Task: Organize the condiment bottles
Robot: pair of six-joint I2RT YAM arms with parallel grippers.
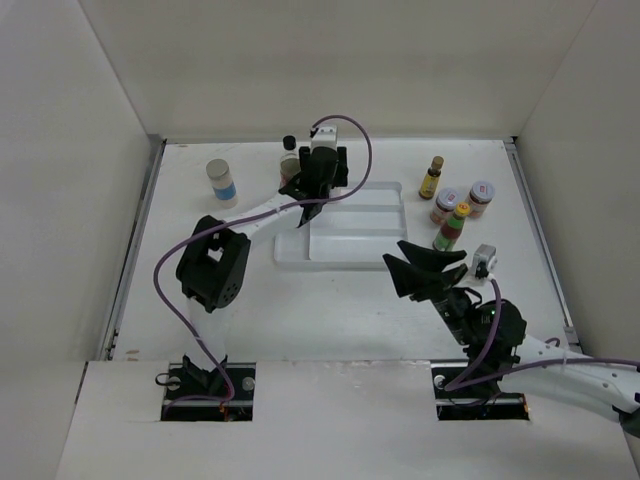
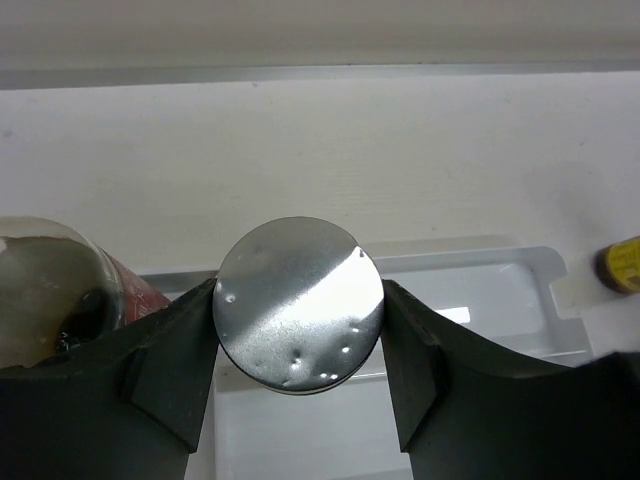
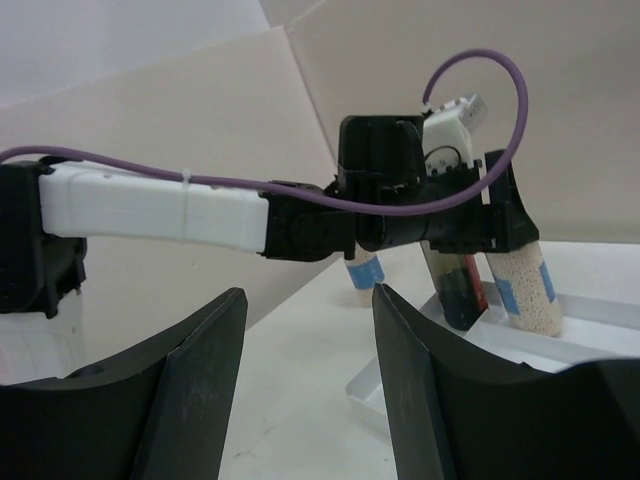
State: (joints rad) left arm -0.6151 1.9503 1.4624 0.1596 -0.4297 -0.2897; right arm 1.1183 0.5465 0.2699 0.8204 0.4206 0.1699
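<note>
Top external view: left end effector [image 1: 306,198] clamped on the silver-lidded jar [image 2: 300,305], held over the white tray [image 1: 345,262] — apparently the first in. Right end effector [image 1: 396,254] apart, empty. Other condiment bottles [image 1: 446,205] stand on the counter [image 1: 300,310] — outstanding

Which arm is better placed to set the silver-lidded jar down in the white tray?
Left. The left gripper clamps the silver-lidded jar at the far left corner of the white tray. The right gripper is open and empty, nearer the front, off the tray.
</note>
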